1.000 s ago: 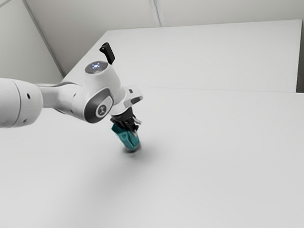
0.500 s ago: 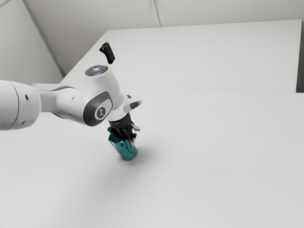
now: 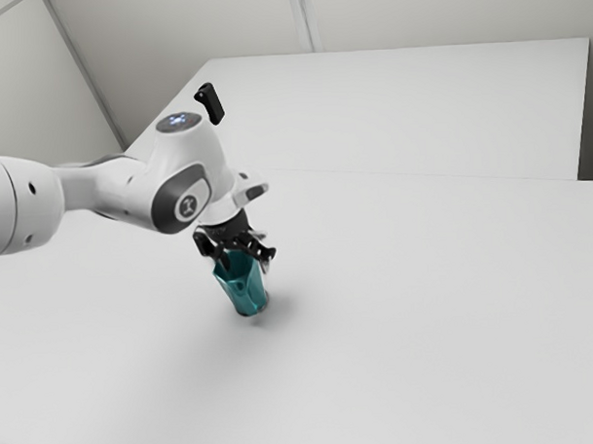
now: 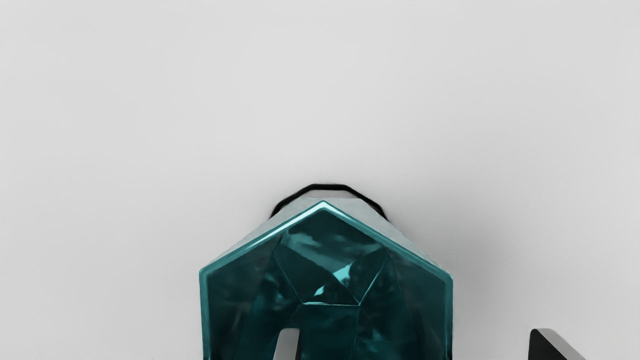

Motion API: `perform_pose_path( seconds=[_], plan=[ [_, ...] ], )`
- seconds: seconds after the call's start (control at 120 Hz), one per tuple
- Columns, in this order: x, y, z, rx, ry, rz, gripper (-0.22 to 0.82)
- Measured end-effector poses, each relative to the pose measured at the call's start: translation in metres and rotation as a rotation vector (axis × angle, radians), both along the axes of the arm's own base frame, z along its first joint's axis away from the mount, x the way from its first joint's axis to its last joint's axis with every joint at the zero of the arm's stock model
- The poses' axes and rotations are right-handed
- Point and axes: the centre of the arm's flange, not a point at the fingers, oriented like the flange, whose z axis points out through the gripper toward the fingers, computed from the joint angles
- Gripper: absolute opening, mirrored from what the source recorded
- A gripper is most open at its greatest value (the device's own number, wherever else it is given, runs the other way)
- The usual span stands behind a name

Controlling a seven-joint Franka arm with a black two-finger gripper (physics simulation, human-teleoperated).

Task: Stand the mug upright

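"What's the setting?"

"A pale grey wall [image 3: 445, 12] across the top of the frame, and a broad, smooth white surface [image 3: 406, 277] below it."

"And the arm?"

"A white robot arm [image 3: 185, 167] with dark grey joint covers comes in from the left edge. Its black two-finger end effector [image 3: 245, 266] points down, a little left of the frame's centre."

"Where's the mug?"

"Right under it: a glossy teal, faceted mug [image 3: 245, 294] with a six-sided rim. In the exterior view its mouth faces up, with the foot lower and slightly to the right. I can't tell whether the foot sits flat."

"Is it gripped?"

"No, the end effector is spread wide. In the wrist view one finger [image 4: 287, 346] is over or inside the mouth, I can't tell how deep, and the other finger [image 4: 550, 346] is outside, apart from the wall of the mug."

"Anything else?"

"A slim black object [image 3: 211, 103] with a bent end, upper left, just beyond the arm."
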Motion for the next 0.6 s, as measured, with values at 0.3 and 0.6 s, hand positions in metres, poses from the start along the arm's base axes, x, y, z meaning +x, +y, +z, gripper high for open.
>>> perform_pose_path(
  seconds=[0.3,0.6],
  plan=[
    [0.017,-0.007,0.098,-0.012,-0.055,0.016,0.57],
    [0.029,-0.003,0.226,-0.026,-0.102,0.01,0.6]
  ],
)
